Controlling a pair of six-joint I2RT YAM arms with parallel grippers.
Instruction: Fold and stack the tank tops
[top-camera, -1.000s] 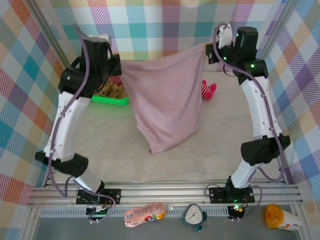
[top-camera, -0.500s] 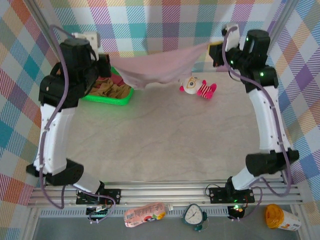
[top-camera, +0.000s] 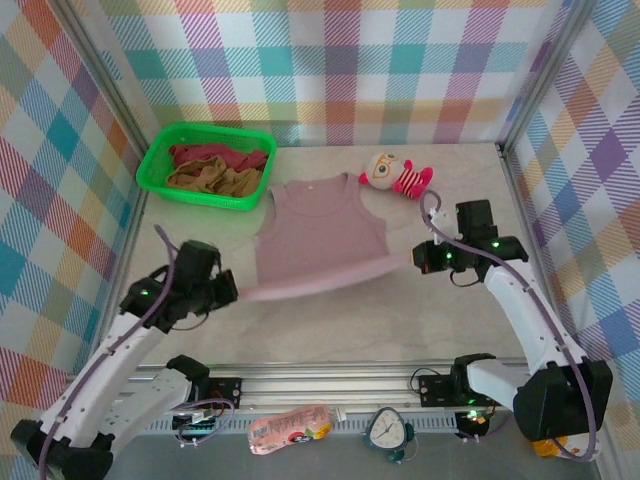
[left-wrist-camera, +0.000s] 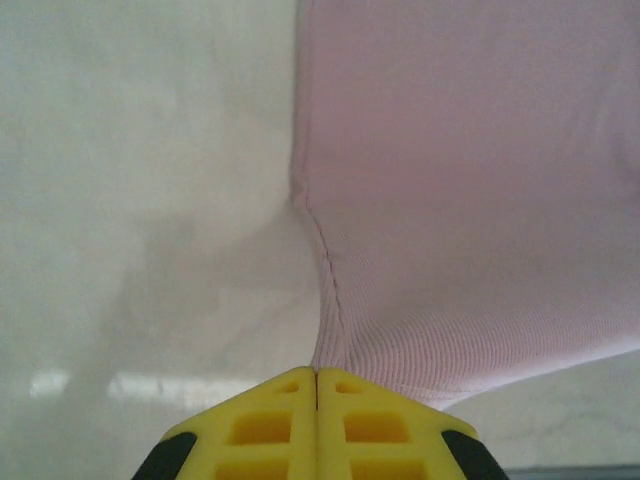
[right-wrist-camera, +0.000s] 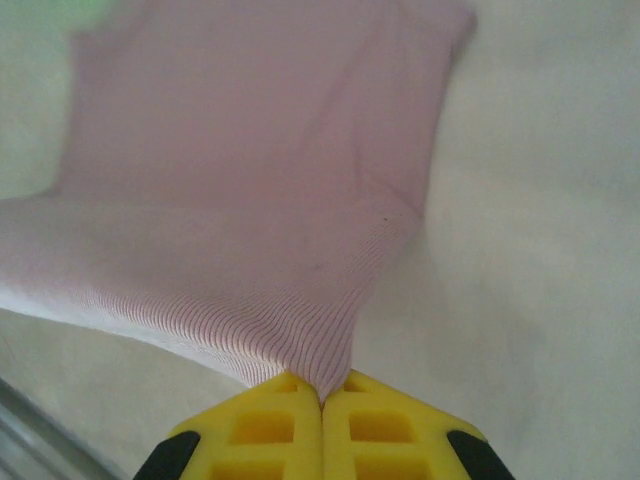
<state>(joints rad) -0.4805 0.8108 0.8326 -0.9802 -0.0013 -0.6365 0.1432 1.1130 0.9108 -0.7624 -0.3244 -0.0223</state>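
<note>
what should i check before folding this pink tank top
1. left gripper shut on a hem corner of the pink tank top: ok
2. right gripper shut on the other hem corner: ok
3. hem stretched between them: ok
4. upper half flat on the table: ok
5. plush toy clear of the strap: cannot tell, very close
6. green basket apart from the fold area: ok

Pink tank top (top-camera: 318, 225) lowered onto the table (top-camera: 350, 325).
</note>
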